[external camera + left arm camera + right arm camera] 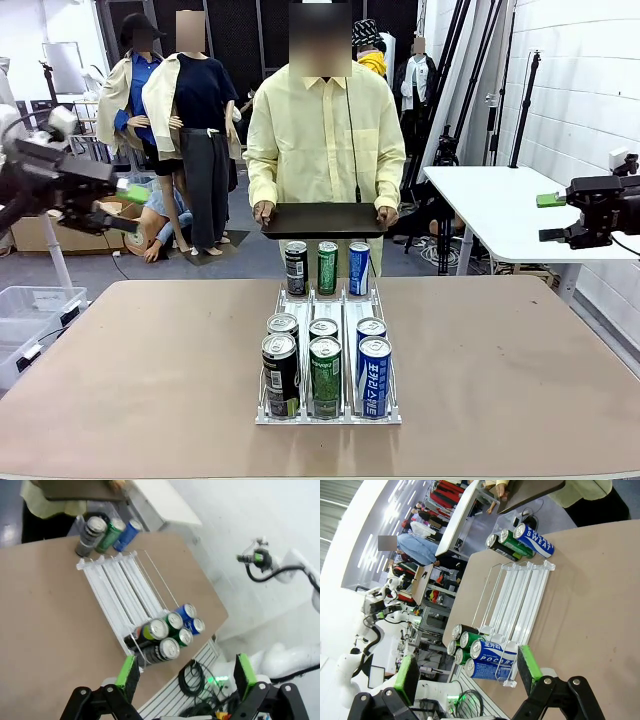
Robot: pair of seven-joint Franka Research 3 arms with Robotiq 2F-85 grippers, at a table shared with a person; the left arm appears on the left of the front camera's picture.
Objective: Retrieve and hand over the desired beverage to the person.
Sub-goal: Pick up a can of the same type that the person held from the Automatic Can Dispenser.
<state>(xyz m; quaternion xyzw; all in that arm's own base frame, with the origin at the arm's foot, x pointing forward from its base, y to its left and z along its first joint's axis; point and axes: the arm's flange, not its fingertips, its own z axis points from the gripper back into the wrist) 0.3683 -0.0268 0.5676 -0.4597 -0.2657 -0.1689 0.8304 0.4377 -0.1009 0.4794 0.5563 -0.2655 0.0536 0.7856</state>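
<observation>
Front view: your left gripper (128, 208) and right gripper (550, 218) gape wide, empty. The can rack (345, 303) sits below, between them, the person (325, 130) beyond it.

Soft, even light is filling the front view, barely any shadow under the cans (325, 365). Wrist views are warping at the edges, white wall (250, 515) blowing out.

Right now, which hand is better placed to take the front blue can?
Probably right: the blue can stands in the rack's right lane, nearest the right hand. Both hands are open, off the table's sides; the left hand would reach past the green can.
</observation>
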